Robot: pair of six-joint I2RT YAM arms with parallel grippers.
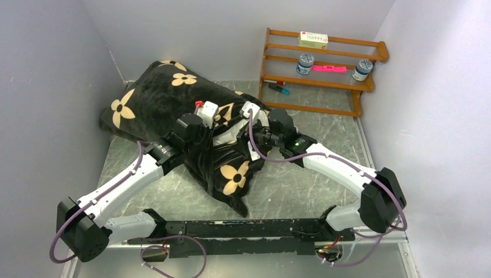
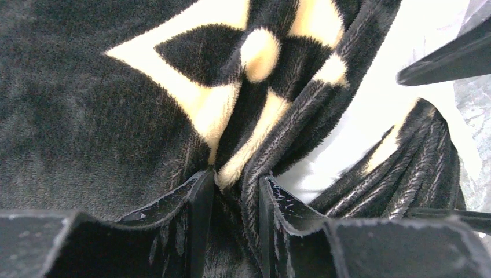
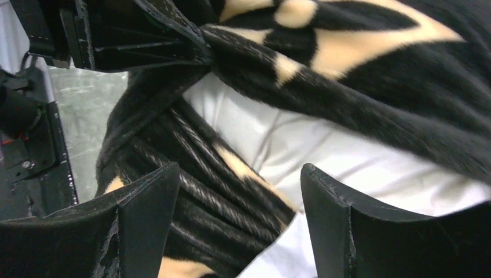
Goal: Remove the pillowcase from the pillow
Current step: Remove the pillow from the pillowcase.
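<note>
Grey marbled table (image 1: 301, 191) boxed in by pale walls (image 1: 52, 75). A wooden rack (image 1: 267, 55) at the back holds a box (image 1: 312, 39), two jars (image 1: 305, 63) and a pink marker (image 1: 329, 68). Mid-table lies the black, flower-printed pillowcase (image 1: 156, 98), with the white pillow (image 3: 324, 145) showing at its opening. The left gripper (image 2: 234, 191) pinches a pillowcase fold. The right gripper (image 3: 240, 197) is spread over the pillow.

Soft, even overhead light fills the top view, and shadows are faint and short. In the left wrist view the white pillow (image 2: 382, 98) blows out to glare at right. The black pillowcase (image 2: 69, 116) swallows detail, its near pile slightly blurred.
</note>
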